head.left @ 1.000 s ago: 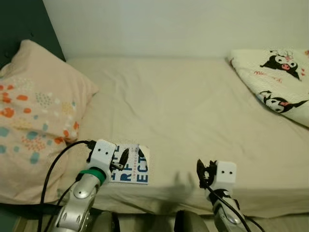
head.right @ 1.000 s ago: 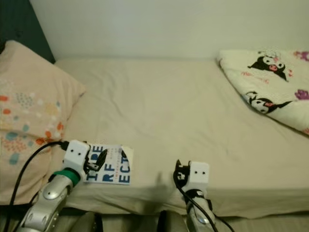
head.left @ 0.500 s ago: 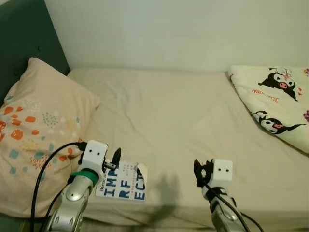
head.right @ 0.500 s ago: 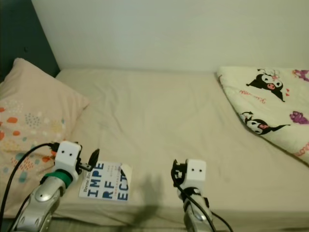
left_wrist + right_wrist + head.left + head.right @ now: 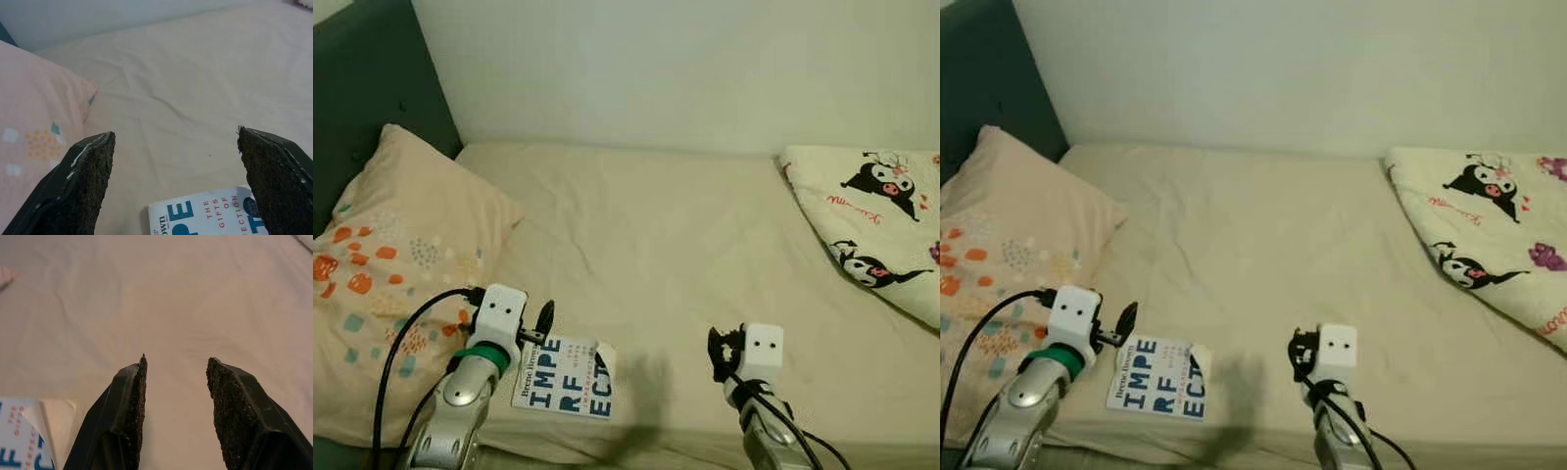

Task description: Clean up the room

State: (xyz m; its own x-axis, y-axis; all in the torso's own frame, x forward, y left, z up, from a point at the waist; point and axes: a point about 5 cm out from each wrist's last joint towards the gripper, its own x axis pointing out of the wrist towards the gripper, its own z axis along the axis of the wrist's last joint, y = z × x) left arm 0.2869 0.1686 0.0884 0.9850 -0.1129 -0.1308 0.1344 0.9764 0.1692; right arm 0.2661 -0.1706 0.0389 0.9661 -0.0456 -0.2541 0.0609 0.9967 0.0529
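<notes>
- The book (image 5: 564, 378), white with big blue letters, lies flat at the near edge of the bed (image 5: 675, 255), cover up, one corner of the cover curled. It is the one loose thing we see that clearing the room would call for.
- Our left tool (image 5: 544, 323) hangs just above the book's far-left corner, fingers spread wide with nothing between them; the left wrist view shows the book's top edge low between the two pads (image 5: 85, 181), so we are lined up on it but not touching.
- Our right tool (image 5: 1299, 354) hovers over bare sheet to the right of the book, well apart from it, jaws parted a little and empty.
- Beyond the left tool a peach pillow (image 5: 391, 255) with coloured spots leans at the head of the bed, against the dark headboard (image 5: 372, 88).
- Farther off, on the right, a cream blanket (image 5: 871, 225) printed with black cartoon figures lies bunched over that side.
- By our reading the tidying has hardly begun: the book is not yet lifted, and the blanket may need straightening after.
</notes>
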